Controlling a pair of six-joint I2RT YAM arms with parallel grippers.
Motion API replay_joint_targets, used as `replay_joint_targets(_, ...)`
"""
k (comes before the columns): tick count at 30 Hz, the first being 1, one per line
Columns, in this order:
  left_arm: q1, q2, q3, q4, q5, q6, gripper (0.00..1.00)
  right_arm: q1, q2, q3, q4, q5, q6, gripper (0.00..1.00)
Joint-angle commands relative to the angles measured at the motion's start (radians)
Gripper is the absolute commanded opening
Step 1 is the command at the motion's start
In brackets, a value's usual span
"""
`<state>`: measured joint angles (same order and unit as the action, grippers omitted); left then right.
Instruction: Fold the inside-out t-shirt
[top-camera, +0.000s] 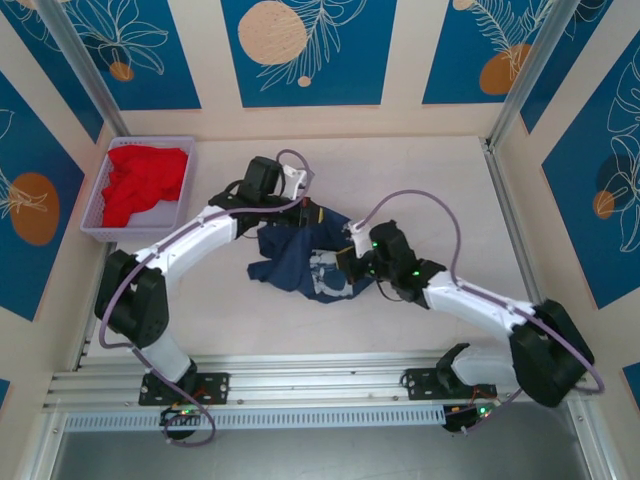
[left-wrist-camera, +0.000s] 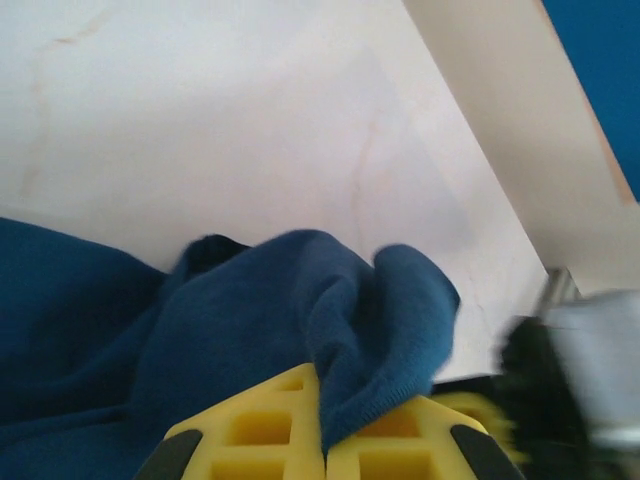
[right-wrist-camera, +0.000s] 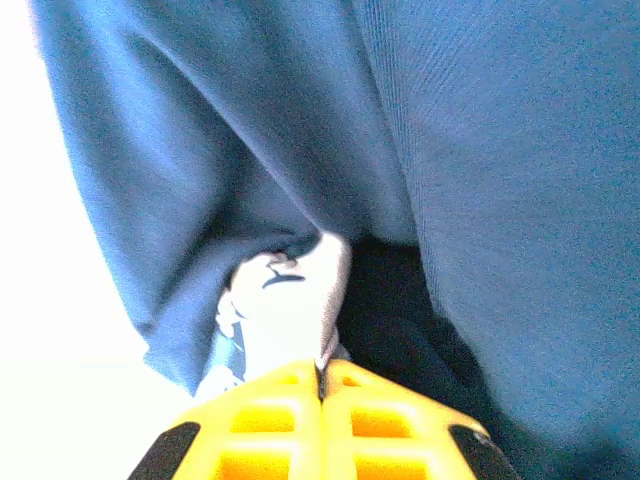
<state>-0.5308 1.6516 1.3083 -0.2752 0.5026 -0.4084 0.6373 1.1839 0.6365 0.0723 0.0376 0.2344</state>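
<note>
Your left gripper (left-wrist-camera: 322, 410) has its yellow fingers pressed together on a rolled edge of the navy blue cotton t-shirt (left-wrist-camera: 250, 320), which bunches over and just ahead of the fingertips. Your right gripper (right-wrist-camera: 322, 388) is likewise closed, pinching a tuck of the pale printed fabric, with blue cloth hanging ahead of and above it. In the overhead view the shirt lies crumpled between the two grippers, not spread flat. Both bites look shallow and may trap more than one layer, so pulling apart could slip a layer free or drag the whole bundle instead of opening it. The right pinch seems to sit on the print and not on an edge, so lifting there would likely tent the shirt. The grippers are near each other, so watch that the wrists don't collide.
</note>
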Motion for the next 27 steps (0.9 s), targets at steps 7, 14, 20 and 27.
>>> replay_joint_targets(7, 0.101, -0.017, -0.02, 0.01, -0.216, -0.015, 0.0, -0.111, -0.236, 0.226, -0.093, -0.305, 0.009, 0.0)
replay_joint_targets(14, 0.213, 0.02, -0.156, 0.077, -0.315, -0.03, 0.0, -0.205, -0.402, 0.06, -0.1, -0.325, 0.09, 0.0)
replay_joint_targets(20, 0.224, 0.087, -0.225, 0.093, -0.427, 0.002, 0.02, -0.277, -0.504, -0.125, -0.086, -0.283, 0.189, 0.0)
replay_joint_targets(27, 0.17, 0.032, -0.301, 0.168, -0.366, 0.075, 0.43, -0.291, -0.486, -0.212, -0.096, -0.28, 0.218, 0.0)
